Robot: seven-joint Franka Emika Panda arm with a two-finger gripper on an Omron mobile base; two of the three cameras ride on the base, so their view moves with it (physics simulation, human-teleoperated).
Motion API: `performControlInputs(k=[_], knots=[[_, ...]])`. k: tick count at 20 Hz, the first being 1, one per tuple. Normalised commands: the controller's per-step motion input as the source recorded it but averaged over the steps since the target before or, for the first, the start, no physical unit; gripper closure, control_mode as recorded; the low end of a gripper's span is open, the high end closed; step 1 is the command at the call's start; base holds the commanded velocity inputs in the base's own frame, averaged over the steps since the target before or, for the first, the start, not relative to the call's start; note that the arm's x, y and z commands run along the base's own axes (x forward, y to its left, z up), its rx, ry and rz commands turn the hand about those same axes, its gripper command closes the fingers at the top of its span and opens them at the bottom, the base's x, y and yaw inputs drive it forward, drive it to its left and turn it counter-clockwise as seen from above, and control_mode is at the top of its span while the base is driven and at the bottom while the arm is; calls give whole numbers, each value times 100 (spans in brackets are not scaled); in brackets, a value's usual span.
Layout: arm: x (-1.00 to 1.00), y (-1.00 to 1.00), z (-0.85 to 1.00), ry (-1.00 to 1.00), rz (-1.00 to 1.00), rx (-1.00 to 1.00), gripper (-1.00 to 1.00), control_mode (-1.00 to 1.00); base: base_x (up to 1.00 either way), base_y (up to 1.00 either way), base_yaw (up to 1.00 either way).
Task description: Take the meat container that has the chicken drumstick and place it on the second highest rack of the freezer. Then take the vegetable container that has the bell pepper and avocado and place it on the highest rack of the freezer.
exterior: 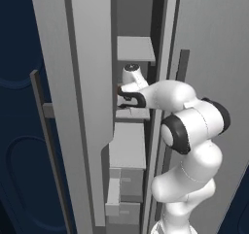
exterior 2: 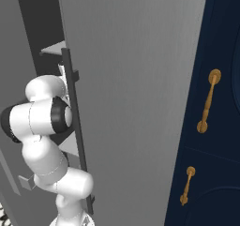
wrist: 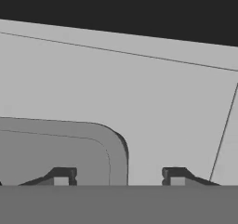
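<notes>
Jaws stand apart in your hand view, gripping nothing — the gripper (wrist: pixel 119 175) straddles the grey container's (wrist: pixel 56 148) rounded corner, on the rack (wrist: pixel 153 102). Left base view: your arm reaches inside the freezer (exterior: pixel 87 107), between shelves.

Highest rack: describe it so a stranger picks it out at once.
Look into the tall grey freezer, at its narrow stack of flat shelves. The highest rack is the topmost light-grey slab, above where the white arm reaches in. Unlike the slabs below, nothing but dark cavity sits over it.
</notes>
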Motion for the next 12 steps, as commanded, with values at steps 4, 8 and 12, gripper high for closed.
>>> performControlInputs(k=[4,8,12], knots=[[-43,0,16,-6,0,0,-100,-100,0,0,0],[-83,0,26,-11,0,0,-100,-100,0,0,0],[-76,0,42,-7,0,0,-100,-100,0,0,0]])
